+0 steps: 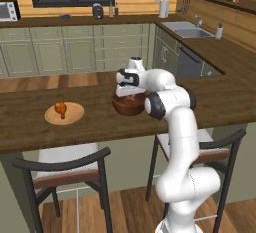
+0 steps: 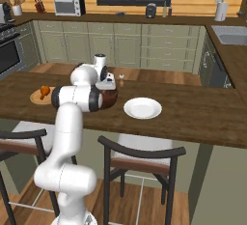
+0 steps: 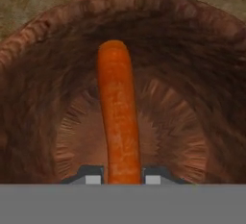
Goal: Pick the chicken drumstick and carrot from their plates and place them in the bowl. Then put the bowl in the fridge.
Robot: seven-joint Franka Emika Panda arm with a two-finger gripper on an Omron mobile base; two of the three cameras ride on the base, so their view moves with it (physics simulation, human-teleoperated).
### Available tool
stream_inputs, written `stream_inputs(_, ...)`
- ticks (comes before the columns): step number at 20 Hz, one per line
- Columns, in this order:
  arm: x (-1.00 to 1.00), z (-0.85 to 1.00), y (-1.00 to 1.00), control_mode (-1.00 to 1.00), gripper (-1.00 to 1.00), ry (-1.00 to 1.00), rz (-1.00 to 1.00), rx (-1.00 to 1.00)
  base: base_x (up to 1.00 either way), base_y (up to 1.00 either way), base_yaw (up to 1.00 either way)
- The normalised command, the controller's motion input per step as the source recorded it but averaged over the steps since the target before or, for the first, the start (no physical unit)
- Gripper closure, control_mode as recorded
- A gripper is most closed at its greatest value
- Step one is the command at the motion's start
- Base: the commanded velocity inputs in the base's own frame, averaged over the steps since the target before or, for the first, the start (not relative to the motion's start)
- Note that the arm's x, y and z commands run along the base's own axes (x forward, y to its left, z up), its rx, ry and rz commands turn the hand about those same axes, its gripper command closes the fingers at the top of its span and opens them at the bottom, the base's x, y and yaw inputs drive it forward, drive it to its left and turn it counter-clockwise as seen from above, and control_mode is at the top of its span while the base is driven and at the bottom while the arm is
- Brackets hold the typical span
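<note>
My gripper point(image 3: 122, 177) is shut on the bright orange carrot point(image 3: 117, 112), which hangs down inside the dark reddish-brown wooden bowl point(image 3: 197, 69). In the left base view the gripper point(image 1: 131, 95) sits just over the bowl point(image 1: 125, 108) at the middle of the counter. The golden-brown chicken drumstick point(image 1: 61, 109) lies on a light-tan wooden plate point(image 1: 74, 115) to the bowl's left. From the right base view, the drumstick point(image 2: 44, 91) and its plate point(image 2: 36, 98) lie left of the arm, and the bowl point(image 2: 111, 99) is partly hidden behind it. The fridge is out of view.
A white plate point(image 2: 142, 108) with nothing on it lies on the dark wooden counter point(image 2: 193, 113) right of the bowl. Two dark-framed stools point(image 1: 65, 164) stand under the counter's near edge. Green cabinets and a sink point(image 1: 187, 29) line the far walls.
</note>
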Motion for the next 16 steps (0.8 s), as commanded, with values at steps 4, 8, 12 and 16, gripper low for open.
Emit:
stream_inputs(4,0.0,0.0,0.01,-1.0,-1.0,0.0,0.0,0.0,0.0,0.0,0.0)
stream_inputs(8,-0.09,0.04,0.0,-1.0,-1.0,0.0,0.0,0.0,0.0,0.0,0.0)
stream_inputs(12,-0.91,0.2,-0.21,-1.0,-1.0,0.0,0.0,0.0,0.0,0.0,0.0)
stream_inputs(16,-1.0,0.35,-0.32,-1.0,-1.0,-0.05,0.0,0.03,0.0,0.0,0.0)
